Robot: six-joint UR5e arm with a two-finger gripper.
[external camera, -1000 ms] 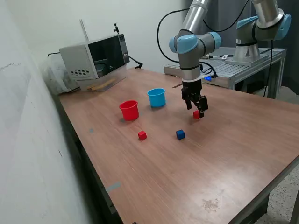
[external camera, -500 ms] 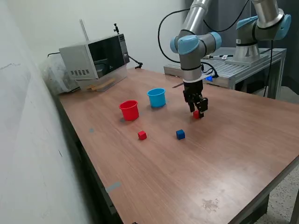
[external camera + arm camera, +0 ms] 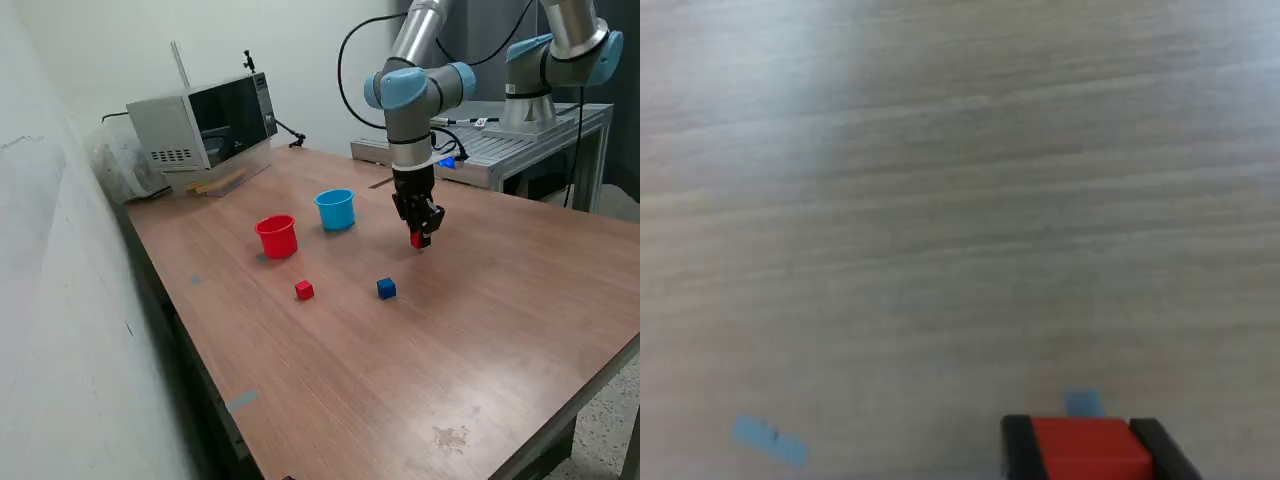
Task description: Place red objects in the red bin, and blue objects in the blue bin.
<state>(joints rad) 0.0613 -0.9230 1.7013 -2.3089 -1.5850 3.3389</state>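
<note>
My gripper (image 3: 418,238) is shut on a red cube (image 3: 416,240), still on the wooden table (image 3: 480,330) to the exterior view's right of the light blue cup (image 3: 336,209). In the wrist view the red cube (image 3: 1086,453) sits clamped between my two black fingertips (image 3: 1015,446). The red cup (image 3: 277,237) stands upright beside the blue cup. A second red cube (image 3: 304,290) and a dark blue cube (image 3: 386,288) lie on the table in front of the cups.
A microwave (image 3: 200,125) stands at the table's far corner on the exterior view's left. A second arm's base (image 3: 530,105) sits on a metal bench behind. Small blue tape marks (image 3: 770,440) show on the tabletop in the wrist view.
The gripper has closed on the red cube. The other cubes and both cups have not moved.
</note>
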